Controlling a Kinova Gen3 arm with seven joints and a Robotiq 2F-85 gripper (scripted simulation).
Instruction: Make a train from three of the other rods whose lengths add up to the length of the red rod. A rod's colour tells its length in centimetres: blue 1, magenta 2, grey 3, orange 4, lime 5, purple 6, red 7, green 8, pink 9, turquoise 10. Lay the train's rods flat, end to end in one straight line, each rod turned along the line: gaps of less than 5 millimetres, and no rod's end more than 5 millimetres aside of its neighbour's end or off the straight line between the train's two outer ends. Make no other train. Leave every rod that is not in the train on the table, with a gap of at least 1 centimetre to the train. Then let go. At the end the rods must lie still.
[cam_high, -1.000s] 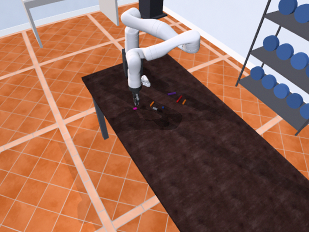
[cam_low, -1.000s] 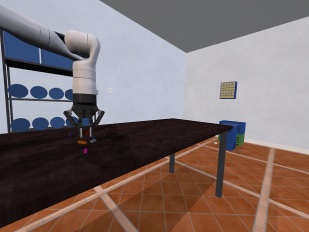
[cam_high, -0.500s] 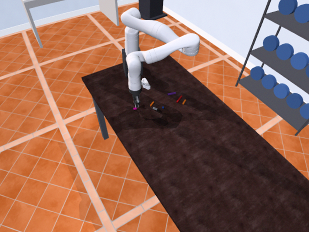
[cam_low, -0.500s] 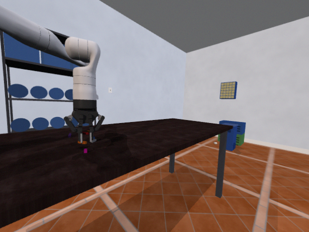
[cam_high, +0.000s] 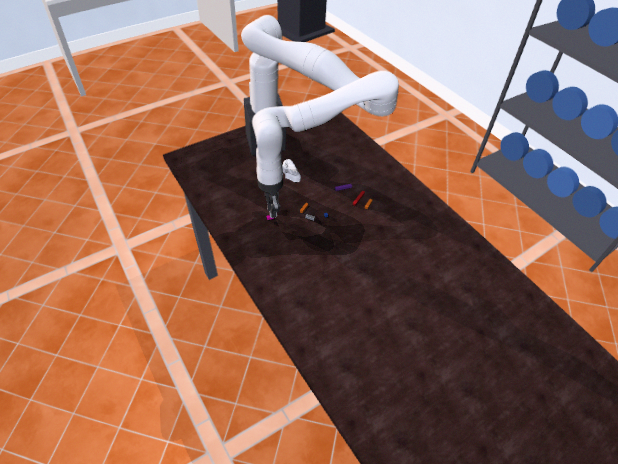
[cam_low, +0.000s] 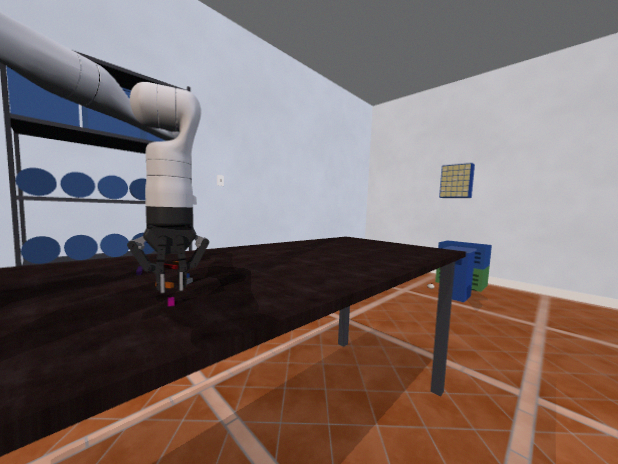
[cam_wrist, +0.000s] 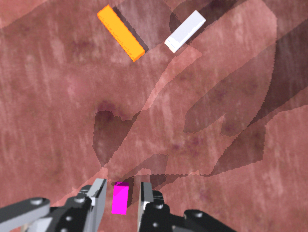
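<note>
A workroom or storeroom – orange tiled floor (cam_high: 90, 320), pale blue walls (cam_low: 280, 165), a long dark table (cam_high: 400, 320). A metal shelf rack (cam_high: 505, 100) with blue drums stands well away from the fingers – opposite, a stack of blue and green boxes (cam_low: 467, 267).

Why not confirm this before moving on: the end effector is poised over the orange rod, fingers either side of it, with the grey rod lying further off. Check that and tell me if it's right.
Not quite. The rod between the end effector's fingers is the magenta rod, not the orange one. The wrist view shows the orange rod lying further off, beside the grey rod. The rest stands.
</note>
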